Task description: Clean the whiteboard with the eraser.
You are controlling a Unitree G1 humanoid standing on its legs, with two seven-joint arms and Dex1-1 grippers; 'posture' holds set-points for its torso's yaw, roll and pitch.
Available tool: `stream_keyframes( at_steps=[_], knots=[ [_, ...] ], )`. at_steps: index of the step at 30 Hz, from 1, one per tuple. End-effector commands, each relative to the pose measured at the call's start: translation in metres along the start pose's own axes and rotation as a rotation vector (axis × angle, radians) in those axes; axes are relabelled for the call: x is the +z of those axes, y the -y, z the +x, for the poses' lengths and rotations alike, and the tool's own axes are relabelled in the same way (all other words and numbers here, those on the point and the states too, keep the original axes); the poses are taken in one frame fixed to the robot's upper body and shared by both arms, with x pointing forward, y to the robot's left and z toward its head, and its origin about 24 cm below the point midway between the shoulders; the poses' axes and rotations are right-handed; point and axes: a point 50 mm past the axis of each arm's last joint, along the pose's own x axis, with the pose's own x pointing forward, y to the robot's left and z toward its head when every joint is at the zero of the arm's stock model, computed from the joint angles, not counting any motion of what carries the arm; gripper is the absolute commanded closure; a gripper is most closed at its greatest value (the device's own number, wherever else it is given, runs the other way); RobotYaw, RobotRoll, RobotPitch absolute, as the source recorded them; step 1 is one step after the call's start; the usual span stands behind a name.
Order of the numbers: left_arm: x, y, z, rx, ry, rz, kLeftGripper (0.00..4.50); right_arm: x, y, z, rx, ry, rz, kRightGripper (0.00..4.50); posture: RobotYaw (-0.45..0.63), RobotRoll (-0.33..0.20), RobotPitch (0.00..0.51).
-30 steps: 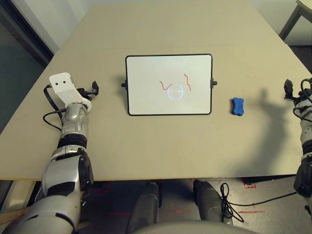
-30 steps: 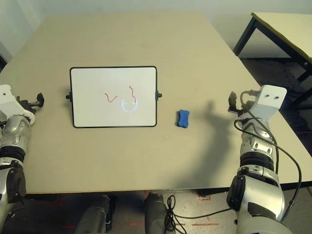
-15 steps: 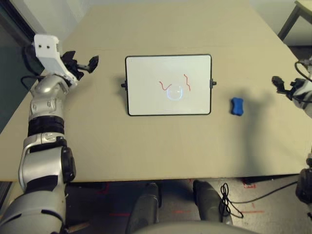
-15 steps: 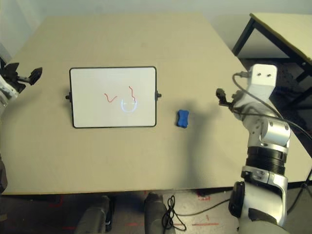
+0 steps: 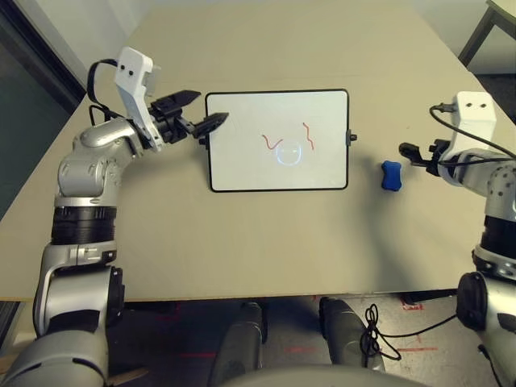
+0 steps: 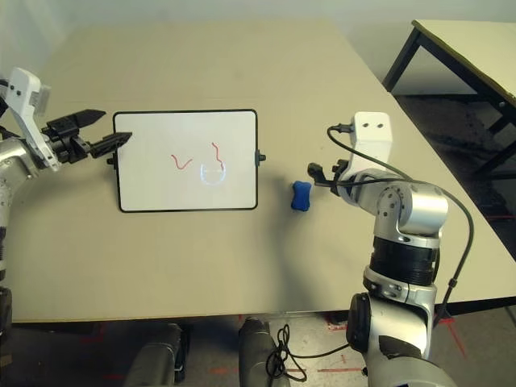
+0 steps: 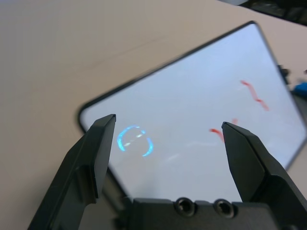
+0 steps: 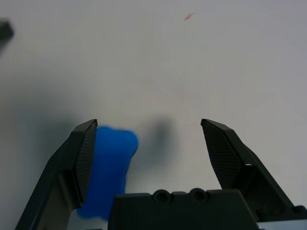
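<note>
Both arms have swung inward: left gripper (image 5: pixel 197 113), fingers spread, at the black-framed white whiteboard's (image 5: pixel 278 139) 9 o'clock edge. Right gripper (image 6: pixel 316 176), spread, nearer: small blue bone-shaped eraser (image 6: pixel 301 196) at its 8 o'clock, long axis 12-to-6, on the beige table (image 5: pixel 266 234).

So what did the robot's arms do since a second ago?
Both arms swung inward. The left gripper came from the table's left side to the whiteboard's left edge, jaws open. The right gripper came in from the right to just beside the eraser, open, holding nothing. The whiteboard, its red squiggles and the eraser stayed put.
</note>
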Motion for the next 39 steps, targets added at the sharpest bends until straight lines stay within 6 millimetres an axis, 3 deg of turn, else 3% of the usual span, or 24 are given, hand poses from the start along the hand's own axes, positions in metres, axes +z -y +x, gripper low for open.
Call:
stream_keyframes(
  at_steps=[1, 17, 28, 32, 39],
  knots=[
    [-0.004, 0.008, 0.003, -0.018, -0.019, -0.009, 0.0, -0.001, -0.007, -0.002, 0.002, -0.041, -0.038, 0.02, -0.07, 0.0, 0.186],
    [-0.003, 0.022, 0.009, -0.051, -0.018, -0.001, 0.0, -0.024, -0.021, -0.002, -0.017, -0.105, -0.043, 0.02, -0.06, 0.0, 0.193],
    [-0.003, 0.023, 0.015, -0.057, -0.012, -0.002, 0.0, -0.034, -0.018, -0.004, -0.059, -0.09, 0.0, 0.02, -0.08, 0.0, 0.198],
    [-0.002, 0.022, 0.017, -0.057, -0.011, -0.003, 0.0, -0.033, -0.016, -0.005, -0.07, -0.086, 0.018, 0.84, -0.08, 0.0, 0.198],
    [-0.002, 0.021, 0.018, -0.055, -0.008, -0.007, 0.0, -0.033, -0.013, -0.005, -0.082, -0.084, 0.035, 3.15, -0.08, 0.0, 0.198]
  ],
)
